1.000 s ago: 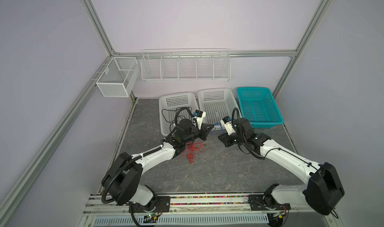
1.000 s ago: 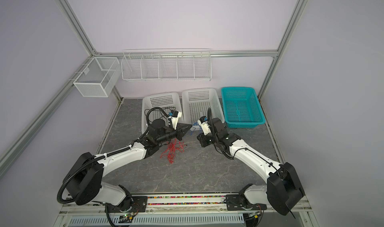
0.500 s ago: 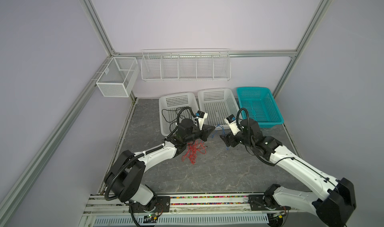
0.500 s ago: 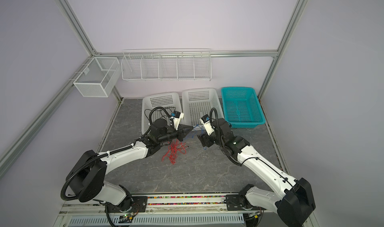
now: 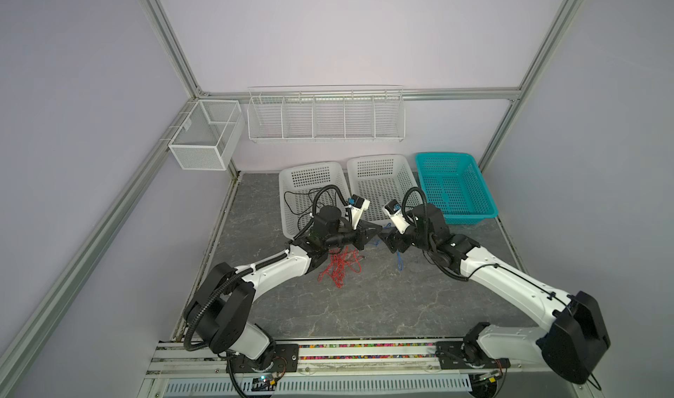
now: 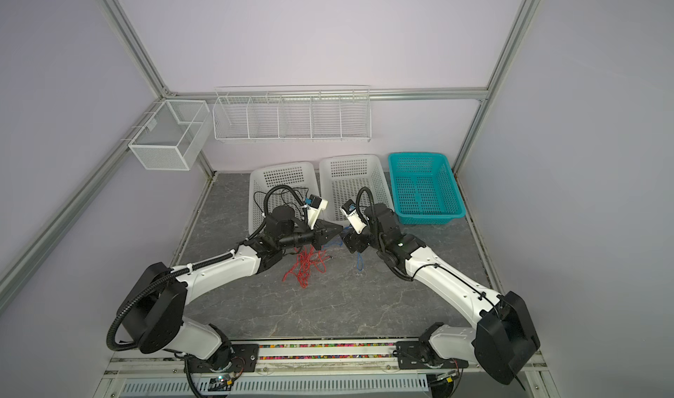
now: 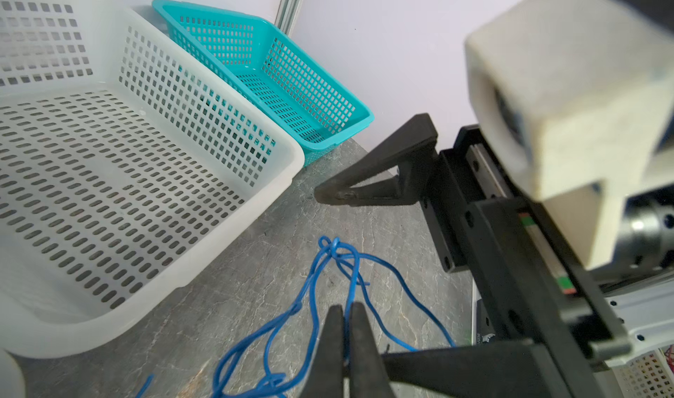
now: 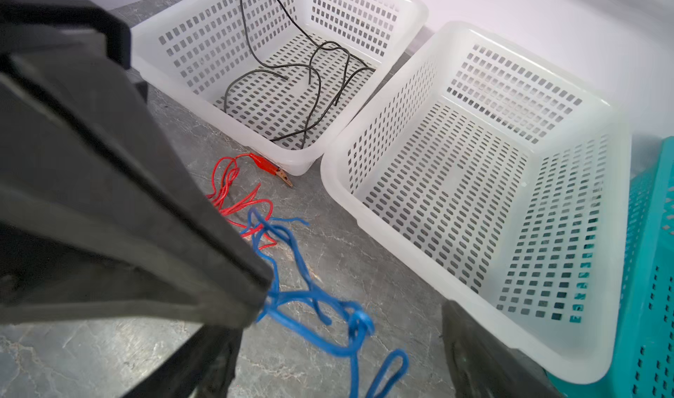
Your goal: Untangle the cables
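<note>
Grey marbled worktop (image 5: 364,305), lilac walls, aluminium frame.

Blue cable (image 7: 317,268): held up off the worktop before the middle basket, hanging from the left gripper. One stretch is pinched off the surface at the left gripper. The rest falls in loose loops with a small knot. Its long run leads from the grip toward the front, and in a top view a strand (image 5: 400,263) lies beside the right arm.

Red cable (image 5: 339,268): bunched heap on the worktop just below the left wrist, long axis far to near. In the right wrist view its far strands overlap the blue cable. Its red clip (image 8: 271,168) lies just beside a corner of the left basket, nose toward the middle basket.

Black cable (image 8: 313,75): loose curls inside the left basket.

Left gripper (image 5: 379,228): jaws together, clamped on the blue cable. Arm stretched from the front rail, wrist about level, tips pointing right.

Right gripper (image 5: 383,236): jaws wide apart, with the left gripper's tips just before the gap. Arm reaches in from the front right, tips pointing left, so the two grippers meet tip to tip.

Left basket (image 5: 310,177), middle basket (image 5: 379,168): white, perforated, side by side at the back.

Teal basket (image 5: 452,159): right of both.

Wire rack (image 5: 324,122), mesh box (image 5: 198,155): hung on the walls.
</note>
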Controlling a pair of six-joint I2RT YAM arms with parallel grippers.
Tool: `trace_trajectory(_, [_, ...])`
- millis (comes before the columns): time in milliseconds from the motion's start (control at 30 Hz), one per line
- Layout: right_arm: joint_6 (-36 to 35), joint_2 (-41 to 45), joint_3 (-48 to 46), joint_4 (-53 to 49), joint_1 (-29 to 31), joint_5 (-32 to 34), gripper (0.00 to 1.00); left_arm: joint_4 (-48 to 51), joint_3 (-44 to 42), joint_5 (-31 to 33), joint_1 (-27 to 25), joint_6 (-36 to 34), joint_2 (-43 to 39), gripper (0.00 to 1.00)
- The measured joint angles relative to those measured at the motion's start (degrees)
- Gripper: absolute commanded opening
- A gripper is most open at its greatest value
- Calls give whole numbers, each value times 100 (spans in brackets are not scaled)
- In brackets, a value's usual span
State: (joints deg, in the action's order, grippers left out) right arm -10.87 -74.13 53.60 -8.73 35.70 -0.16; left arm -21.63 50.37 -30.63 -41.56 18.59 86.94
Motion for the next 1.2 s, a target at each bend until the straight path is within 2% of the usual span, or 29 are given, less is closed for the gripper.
trace_trajectory(100, [-72,-190,87,2,-17,-120,76,-76,2,-81,31,2,17,0])
trace_trajectory(167, [-127,-295,118,2,-31,-214,64,-129,2,-133,31,4,20,0])
trace_trajectory(233, [-140,-378,142,4,-37,-297,41,-210,2,-175,31,4,20,0])
trace_trajectory(300, [-142,-393,144,2,-37,-334,23,-249,2,-208,33,2,20,0])
trace_trajectory(333, [-120,-391,144,-11,-70,-332,18,-280,0,-214,33,4,17,0])
trace_trajectory(400, [-111,-391,122,-42,-122,-372,12,-413,2,-188,48,4,17,0])
trace_trajectory(533, [-68,-378,98,-42,-131,-400,6,-501,-2,-133,48,7,13,0])
trace_trajectory(567, [-55,-367,98,-44,-136,-402,6,-509,-2,-114,42,7,11,3])
trace_trajectory(800, [385,-173,87,-42,-332,-402,6,-422,-118,105,26,-55,-116,31])
trace_trajectory(933, [721,46,-7,-46,-501,-372,6,-238,-205,297,26,-149,-273,52])
trace_trajectory(1000, [846,116,-35,-48,-544,-369,6,-179,-269,396,26,-212,-398,55])
trace_trajectory(1200, [1161,282,-37,-197,-599,-380,6,46,-531,588,31,-422,-857,56])
